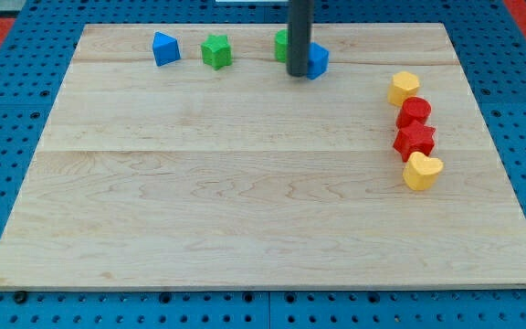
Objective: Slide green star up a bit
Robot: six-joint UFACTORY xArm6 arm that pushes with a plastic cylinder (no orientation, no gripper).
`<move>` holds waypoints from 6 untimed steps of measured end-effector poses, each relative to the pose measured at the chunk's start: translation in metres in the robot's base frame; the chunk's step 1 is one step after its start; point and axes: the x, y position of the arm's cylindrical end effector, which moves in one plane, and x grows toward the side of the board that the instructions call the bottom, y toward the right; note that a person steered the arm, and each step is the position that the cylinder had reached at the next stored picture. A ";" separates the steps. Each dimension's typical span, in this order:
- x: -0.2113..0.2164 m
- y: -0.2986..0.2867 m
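The green star [215, 51] lies near the view's top, left of centre, on the wooden board [245, 201]. My tip [299, 73] is to its right, about ninety pixels away, not touching it. The rod stands in front of a green block [282, 44] and a blue block [318, 61], partly hiding both. A blue block [165, 48] lies just left of the green star.
At the view's right a column of blocks runs downward: a yellow block [405, 88], a red block [415, 111], a red star [415, 141] and a yellow heart [422, 171]. The board's top edge is close above the green star.
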 end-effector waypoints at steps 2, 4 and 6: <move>0.000 0.020; -0.009 0.058; 0.007 -0.106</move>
